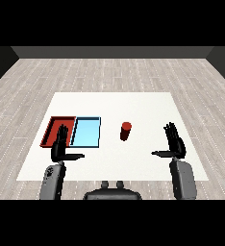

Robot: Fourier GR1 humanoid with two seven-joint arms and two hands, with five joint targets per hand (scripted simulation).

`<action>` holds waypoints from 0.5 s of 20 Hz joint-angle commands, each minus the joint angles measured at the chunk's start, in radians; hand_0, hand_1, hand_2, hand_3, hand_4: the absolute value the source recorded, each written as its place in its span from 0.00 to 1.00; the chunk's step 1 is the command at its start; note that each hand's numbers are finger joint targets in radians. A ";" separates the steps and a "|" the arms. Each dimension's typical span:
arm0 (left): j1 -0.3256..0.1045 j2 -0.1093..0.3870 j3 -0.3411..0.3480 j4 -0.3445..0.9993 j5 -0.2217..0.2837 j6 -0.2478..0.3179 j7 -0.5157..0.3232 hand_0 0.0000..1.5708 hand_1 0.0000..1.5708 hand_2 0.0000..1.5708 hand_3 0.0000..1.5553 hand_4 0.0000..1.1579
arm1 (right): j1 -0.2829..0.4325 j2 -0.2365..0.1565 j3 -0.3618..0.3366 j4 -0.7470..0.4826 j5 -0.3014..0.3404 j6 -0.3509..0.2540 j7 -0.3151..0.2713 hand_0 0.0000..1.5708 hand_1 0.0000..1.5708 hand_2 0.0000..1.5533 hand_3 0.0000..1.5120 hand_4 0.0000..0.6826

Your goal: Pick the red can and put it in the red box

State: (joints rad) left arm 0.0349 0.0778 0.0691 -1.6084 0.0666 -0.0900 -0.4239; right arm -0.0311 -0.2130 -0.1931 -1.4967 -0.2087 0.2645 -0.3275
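The right hand (175, 143) hovers with fingers straight and thumb spread, holding nothing. At its ten o'clock, well apart, the red can (126, 131) stands upright on the white table (133, 103). The left hand (61, 144), likewise spread, overlaps the red tray (53, 126), with the light blue tray (87, 131) just at its one o'clock.

A white counter (112, 103) fills the middle of the frame. Around it runs a pale grey wood-plank floor (109, 72), ending at a dark wall (112, 52) along the top.
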 commanded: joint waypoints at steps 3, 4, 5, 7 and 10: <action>0.040 -0.026 -0.018 0.002 -0.014 -0.009 -0.074 0.00 0.00 0.00 0.00 0.00 | -0.028 -0.019 -0.029 0.070 -0.007 0.065 -0.061 0.00 0.00 0.00 0.00 0.00; -0.063 0.006 0.037 0.116 0.000 -0.010 -0.080 0.00 0.00 0.00 0.00 0.00 | 0.012 0.028 0.009 -0.036 0.030 -0.007 0.003 0.00 0.00 0.00 0.00 0.00; 0.029 0.005 0.017 -0.024 0.017 -0.026 -0.034 0.00 0.00 0.00 0.00 0.00 | -0.038 0.041 0.024 0.000 0.043 -0.024 -0.001 0.00 0.00 0.00 0.00 0.00; 0.039 0.026 0.038 -0.012 0.039 -0.062 -0.042 0.00 0.00 0.00 0.00 0.00 | -0.041 0.006 -0.015 0.062 0.022 0.029 -0.030 0.00 0.00 0.00 0.00 0.00; 0.017 -0.019 -0.007 -0.048 -0.022 0.013 -0.025 0.00 0.00 0.00 0.00 0.00 | -0.097 -0.015 -0.037 0.021 -0.052 0.033 0.099 0.00 0.00 0.00 0.00 0.00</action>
State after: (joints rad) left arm 0.0431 0.0674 0.0722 -1.6082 0.0595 -0.0972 -0.4685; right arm -0.0763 -0.2112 -0.2118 -1.4628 -0.2132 0.2919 -0.3186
